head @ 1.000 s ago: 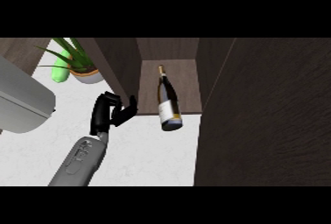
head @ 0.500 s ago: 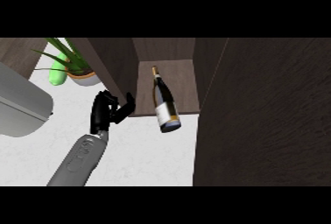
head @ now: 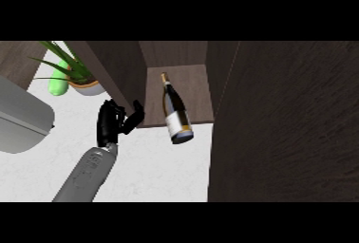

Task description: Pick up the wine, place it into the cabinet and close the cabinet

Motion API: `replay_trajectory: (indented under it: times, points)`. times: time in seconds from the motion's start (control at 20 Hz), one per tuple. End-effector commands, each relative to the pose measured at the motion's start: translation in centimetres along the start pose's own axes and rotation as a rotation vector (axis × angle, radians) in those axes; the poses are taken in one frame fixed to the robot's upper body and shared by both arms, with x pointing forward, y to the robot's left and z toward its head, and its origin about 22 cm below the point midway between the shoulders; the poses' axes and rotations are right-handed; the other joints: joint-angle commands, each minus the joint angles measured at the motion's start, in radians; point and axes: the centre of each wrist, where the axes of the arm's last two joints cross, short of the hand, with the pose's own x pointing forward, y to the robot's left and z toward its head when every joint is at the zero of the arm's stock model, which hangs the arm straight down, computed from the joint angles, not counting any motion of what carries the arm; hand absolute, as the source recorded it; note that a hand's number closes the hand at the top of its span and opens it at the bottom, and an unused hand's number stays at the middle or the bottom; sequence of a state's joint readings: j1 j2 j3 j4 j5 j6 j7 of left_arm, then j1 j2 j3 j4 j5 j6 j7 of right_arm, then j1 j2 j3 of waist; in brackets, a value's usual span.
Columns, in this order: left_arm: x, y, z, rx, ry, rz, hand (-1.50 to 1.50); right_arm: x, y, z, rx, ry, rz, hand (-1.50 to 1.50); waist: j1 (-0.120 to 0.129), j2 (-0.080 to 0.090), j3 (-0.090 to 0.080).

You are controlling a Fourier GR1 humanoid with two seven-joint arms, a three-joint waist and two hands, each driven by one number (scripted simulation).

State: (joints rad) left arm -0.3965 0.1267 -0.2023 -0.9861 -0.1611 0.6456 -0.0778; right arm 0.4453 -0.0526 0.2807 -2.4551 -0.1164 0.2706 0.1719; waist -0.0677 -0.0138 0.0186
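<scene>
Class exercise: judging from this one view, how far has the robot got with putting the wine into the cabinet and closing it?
Done: the wine bottle lies on the cabinet shelf, base jutting past its front edge, no hand on it. In hand: the left hand sits by the cabinet's left wall, fingers relaxed, holding nothing. Left: the cabinet is open and needs closing; the bottle may need nudging in first.

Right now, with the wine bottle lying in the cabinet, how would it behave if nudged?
The wine bottle lies on its side, so it would probably roll. Its base overhangs the cabinet shelf edge, so a push outward might tip it off. It looks like glass, so likely rigid and breakable.
</scene>
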Motion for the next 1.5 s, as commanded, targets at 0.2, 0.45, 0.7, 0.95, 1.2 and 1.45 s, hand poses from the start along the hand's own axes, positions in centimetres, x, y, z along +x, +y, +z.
replay_trajectory:
  times: [0.2, 0.45, 0.7, 0.95, 1.2, 1.45]
  points:
    - [3.2, -5.0, -1.0, -0.112, 0.009, 0.029, 1.5, 1.1, -0.1, 0.5, 0.016, -0.025, -0.043, -1.5, -0.051, 0.04, -0.021]
    - [3.9, -4.0, -2.1, -0.062, 0.034, 0.075, 1.5, 1.1, 0.4, 0.4, 0.015, -0.038, -0.052, -1.5, -0.064, 0.042, -0.022]
    - [5.4, -4.3, -2.7, -0.007, -0.042, 0.029, 1.5, 0.8, 0.2, 0.4, 0.047, -0.04, -0.056, -1.5, -0.071, 0.041, -0.019]
    - [5.3, -4.3, -2.5, 0.002, -0.167, -0.099, 1.5, -0.3, 0.4, 0.0, 0.071, -0.032, -0.075, -1.5, -0.086, 0.043, -0.016]
    - [4.5, -4.5, -1.8, -0.003, -0.204, -0.173, 1.5, 0.3, 0.7, 0.1, 0.078, -0.039, -0.083, -1.5, -0.096, 0.042, -0.017]
    - [5.5, -5.8, -0.7, 0.006, -0.194, -0.135, 1.5, 0.1, 0.3, 0.2, 0.075, -0.041, -0.074, -1.5, -0.096, 0.04, -0.016]
